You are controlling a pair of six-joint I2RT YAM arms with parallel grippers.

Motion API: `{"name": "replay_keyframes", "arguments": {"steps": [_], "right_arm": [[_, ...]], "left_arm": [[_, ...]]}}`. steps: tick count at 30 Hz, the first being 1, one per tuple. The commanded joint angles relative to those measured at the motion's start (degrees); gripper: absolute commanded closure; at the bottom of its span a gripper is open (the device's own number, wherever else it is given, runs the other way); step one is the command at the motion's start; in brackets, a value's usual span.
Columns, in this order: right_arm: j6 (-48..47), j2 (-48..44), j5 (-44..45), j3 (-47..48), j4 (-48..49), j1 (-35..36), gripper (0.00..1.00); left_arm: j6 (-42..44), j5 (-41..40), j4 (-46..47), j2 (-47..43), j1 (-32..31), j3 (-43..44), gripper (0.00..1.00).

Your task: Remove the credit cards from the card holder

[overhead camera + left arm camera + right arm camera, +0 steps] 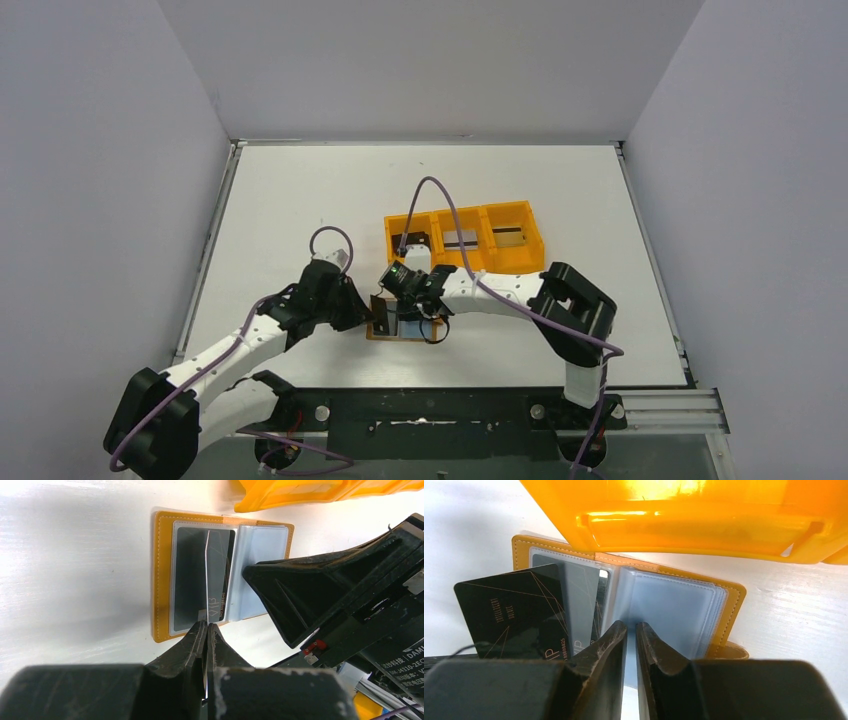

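Note:
The tan-orange card holder (402,333) lies open on the table between both arms, its clear and pale blue sleeves facing up (161,580) (734,605). My left gripper (368,318) (206,625) is shut on a thin black credit card (206,570) (509,615), which stands tilted up from the left sleeve. Another dark card (190,580) shows inside that sleeve. My right gripper (425,312) (631,626) has its jaws almost closed, their tips set on the pale sleeves by the fold. Sleeve material shows in the thin gap.
The bright orange three-compartment tray (530,225) stands just behind the holder, close over it in the wrist views (300,492) (684,525). Flat cards lie in its compartments (460,238). Grey walls enclose the white table on three sides.

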Motion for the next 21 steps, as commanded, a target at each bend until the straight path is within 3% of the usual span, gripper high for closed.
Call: {"name": "replay_keyframes", "arguments": {"steps": [1, 12, 21], "right_arm": [[-0.7, -4.6, 3.0, 0.5, 0.6, 0.3, 0.84], [0.8, -17.1, 5.2, -10.6, 10.6, -0.1, 0.71], [1.0, -30.3, 6.5, -23.0, 24.5, -1.6, 0.50]], "left_arm": [[0.3, 1.1, 1.8, -1.6, 0.5, 1.1, 1.00], [-0.6, 1.9, 6.1, -5.1, 0.6, 0.2, 1.00], [-0.7, -0.2, 6.4, -11.5, 0.7, 0.9, 1.00]]}}
